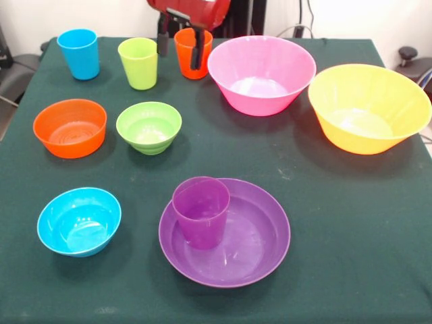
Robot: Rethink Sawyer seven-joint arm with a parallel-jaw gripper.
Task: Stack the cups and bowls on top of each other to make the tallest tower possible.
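Note:
Nothing is stacked into a tower. Three cups stand in a far row: blue (79, 54), lime green (139, 63) and orange (192, 57). The purple cup (201, 211) stands inside the wide shallow purple bowl (260, 243). Small bowls sit apart: orange (70, 127), green (149, 127), blue (79, 221). The large pink bowl (261, 74) and yellow bowl (369, 106) sit on the right. My gripper (179, 47) hangs open at the orange cup, one finger (162, 42) left of it and the other (197, 54) across its front. It holds nothing.
The dark green cloth (337, 223) covers the whole table. The red arm body (192, 10) hangs over the far edge behind the orange cup. Dark objects and cables lie beyond the table's far corners.

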